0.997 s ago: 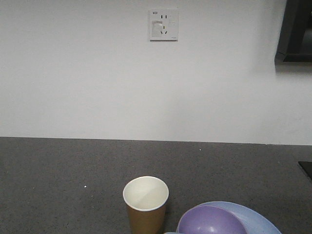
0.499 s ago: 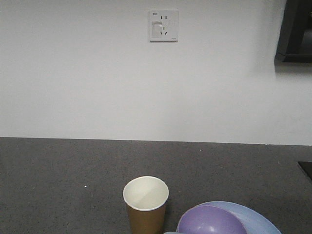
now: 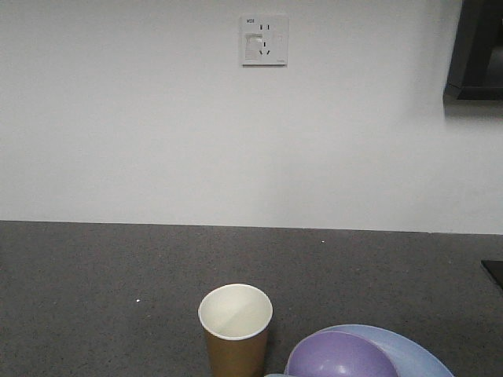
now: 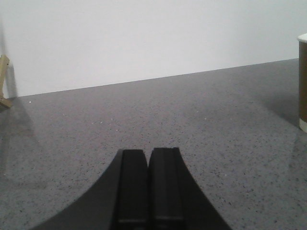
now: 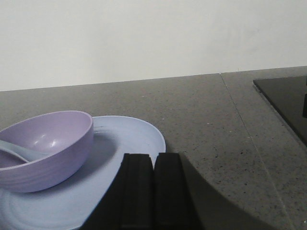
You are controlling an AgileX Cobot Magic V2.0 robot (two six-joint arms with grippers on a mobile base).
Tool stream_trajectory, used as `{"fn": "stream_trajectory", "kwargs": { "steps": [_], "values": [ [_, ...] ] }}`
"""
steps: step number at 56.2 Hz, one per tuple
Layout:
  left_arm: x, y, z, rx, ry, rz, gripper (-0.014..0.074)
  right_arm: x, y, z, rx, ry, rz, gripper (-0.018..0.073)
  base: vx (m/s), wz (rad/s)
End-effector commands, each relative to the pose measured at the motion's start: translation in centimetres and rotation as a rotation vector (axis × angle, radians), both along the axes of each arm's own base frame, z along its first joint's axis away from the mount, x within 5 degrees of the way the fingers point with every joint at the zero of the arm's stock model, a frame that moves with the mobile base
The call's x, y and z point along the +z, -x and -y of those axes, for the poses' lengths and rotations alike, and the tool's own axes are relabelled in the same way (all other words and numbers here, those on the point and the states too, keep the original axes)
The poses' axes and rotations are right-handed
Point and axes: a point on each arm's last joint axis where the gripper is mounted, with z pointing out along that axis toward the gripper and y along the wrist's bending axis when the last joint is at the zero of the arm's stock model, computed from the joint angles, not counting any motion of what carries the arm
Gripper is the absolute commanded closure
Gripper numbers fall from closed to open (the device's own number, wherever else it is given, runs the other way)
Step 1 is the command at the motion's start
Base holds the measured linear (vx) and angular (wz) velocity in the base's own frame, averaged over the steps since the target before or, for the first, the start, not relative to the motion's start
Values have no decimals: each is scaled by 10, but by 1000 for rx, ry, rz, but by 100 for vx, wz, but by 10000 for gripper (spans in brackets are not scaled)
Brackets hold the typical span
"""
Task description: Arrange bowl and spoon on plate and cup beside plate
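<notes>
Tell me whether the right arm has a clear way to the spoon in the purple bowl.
Probably yes. The right pincer, shut and empty, sits at the light-blue round plate; the pale plastic spoon rests in the lavender plastic bowl just left of it, nothing between.

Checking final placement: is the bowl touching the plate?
Touching. The right wrist view shows the bowl sitting directly on the plate, with no gap under its base.

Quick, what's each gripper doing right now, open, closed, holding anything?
Left gripper: closed, fingers pressed together, holding nothing.
Right gripper: closed, fingers together, holding nothing, next to the plate.
</notes>
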Motion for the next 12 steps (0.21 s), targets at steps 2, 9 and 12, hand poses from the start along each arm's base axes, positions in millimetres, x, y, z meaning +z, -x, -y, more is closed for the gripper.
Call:
{"fn": "stream_trajectory", "kwargs": {
  "steps": [2, 9, 12],
  "values": [
    [16, 2, 0, -6, 28, 116, 600, 6, 0, 0, 1, 3, 81, 568, 0, 0],
    [16, 2, 0, -6, 28, 116, 600, 6, 0, 0, 1, 3, 81, 568, 0, 0],
    [16, 2, 0, -6, 28, 116, 600, 6, 0, 0, 1, 3, 81, 568, 0, 0]
  ]
}}
